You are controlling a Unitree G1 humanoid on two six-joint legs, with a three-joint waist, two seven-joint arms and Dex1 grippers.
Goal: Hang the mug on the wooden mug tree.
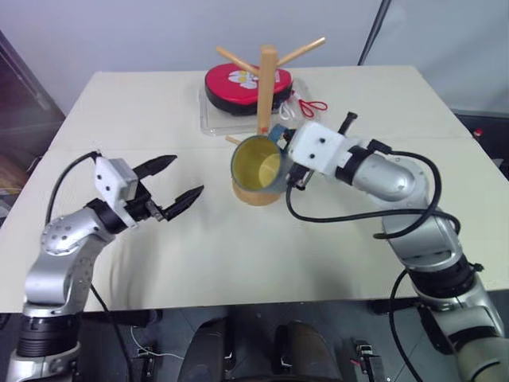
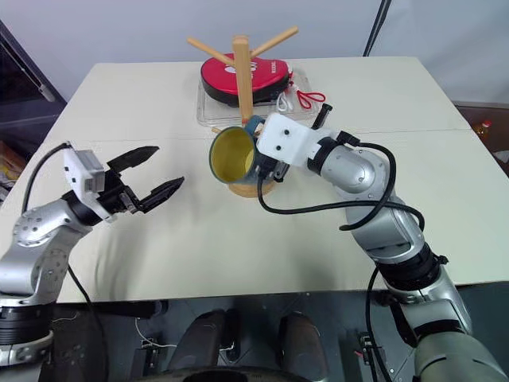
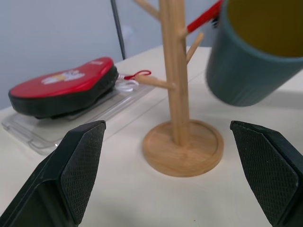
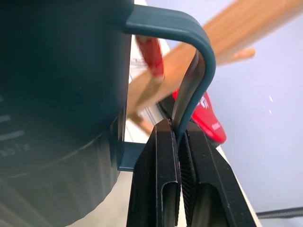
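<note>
Right wrist view, mug [image 4: 57, 94] lettering (perhaps "able"), handle pinched

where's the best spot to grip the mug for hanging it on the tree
By the handle's outer bar, pinched flat from behind, as the right gripper does now. That leaves the loop open for a peg on the tree, and the mug lies tipped on its side, mouth facing away from the gripper.

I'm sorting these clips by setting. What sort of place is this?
Probably a lab or test room rather than a kitchen: a plain cream table against bare pale walls, with only staged props, a wooden mug tree, a mug and a red-and-black case.
</note>
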